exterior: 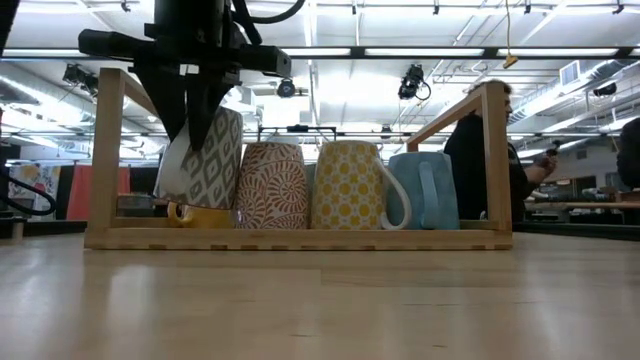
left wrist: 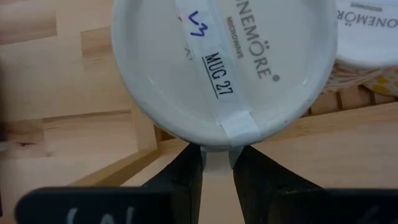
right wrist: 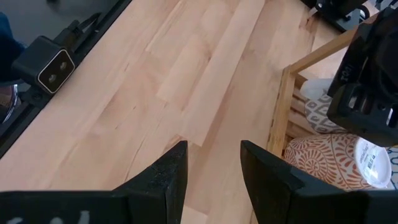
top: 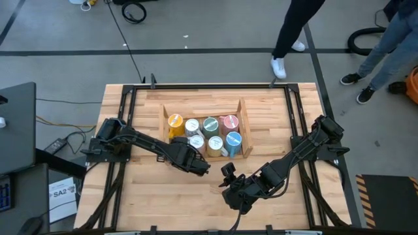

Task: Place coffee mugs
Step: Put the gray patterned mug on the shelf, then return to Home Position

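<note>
Wooden surface (top: pixel 163 189) lies bare under the right gripper (right wrist: pixel 213 163), its fingers parted and empty. Beyond it, the left gripper (left wrist: pixel 216 163) pinches a grey-patterned mug (exterior: pixel 205 160), tilted at the crate's (exterior: pixel 300 238) corner beside the other mugs (exterior: pixel 345 185).

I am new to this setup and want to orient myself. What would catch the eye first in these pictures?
First, the wooden tray at the table's far middle, packed with upside-down coffee mugs in mixed colours. Next, the left tool at the tray's near-left corner, pinching the grey patterned mug, tilted and lifted off the tray floor. The right tool waits open over bare table in front of the tray.
</note>
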### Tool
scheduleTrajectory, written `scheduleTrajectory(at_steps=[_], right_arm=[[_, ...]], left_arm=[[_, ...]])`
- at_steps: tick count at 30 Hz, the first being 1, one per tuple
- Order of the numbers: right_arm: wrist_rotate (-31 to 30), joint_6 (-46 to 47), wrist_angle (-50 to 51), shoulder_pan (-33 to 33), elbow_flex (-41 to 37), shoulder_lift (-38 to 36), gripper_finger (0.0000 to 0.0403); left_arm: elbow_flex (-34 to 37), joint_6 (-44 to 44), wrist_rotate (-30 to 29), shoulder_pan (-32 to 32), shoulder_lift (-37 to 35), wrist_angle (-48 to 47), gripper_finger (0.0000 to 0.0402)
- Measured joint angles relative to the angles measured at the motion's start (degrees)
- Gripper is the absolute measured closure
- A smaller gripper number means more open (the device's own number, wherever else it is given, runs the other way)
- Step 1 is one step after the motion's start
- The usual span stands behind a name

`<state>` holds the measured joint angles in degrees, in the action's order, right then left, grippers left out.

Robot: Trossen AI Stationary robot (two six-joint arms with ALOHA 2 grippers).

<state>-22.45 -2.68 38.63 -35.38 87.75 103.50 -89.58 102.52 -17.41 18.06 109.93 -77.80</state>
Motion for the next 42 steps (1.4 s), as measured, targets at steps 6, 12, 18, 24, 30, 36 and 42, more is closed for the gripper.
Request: scheduleTrajectory(at_steps=[6,12,18,24,30,36,42], right_arm=[[0.0,0.0,0.0,0.0,0.0,0.0,0.0249],[0.0,0.0,0.0,0.0,0.0,0.0,0.0249],[0.0,0.0,0.0,0.0,0.0,0.0,0.0249],[0.0,0.0,0.0,0.0,0.0,0.0,0.0249],[0.0,0.0,0.0,0.0,0.0,0.0,0.0249],[-0.2,-0.1,-1.2,0.0,0.0,0.0,0.0249],[-0.4,-0.1,-2.8,0.0,0.0,0.0,0.0249]], left_arm=[[0.0,-0.2,0.0,0.0,0.0,0.0,0.0317],[0.0,-0.3,-0.4,0.0,0.0,-0.1,0.0285],[0.0,-0.3,-0.3,0.0,0.0,0.0,0.0266],[0.0,-0.2,-0.4,0.0,0.0,0.0,0.0263],[-0.8,-0.5,3.2,0.4,-0.1,-0.1,0.0263],[-7.2,-6.6,4.0,2.3,-0.1,0.0,0.0263],[-17.8,-20.0,2.9,3.7,-0.2,0.1,0.0263]])
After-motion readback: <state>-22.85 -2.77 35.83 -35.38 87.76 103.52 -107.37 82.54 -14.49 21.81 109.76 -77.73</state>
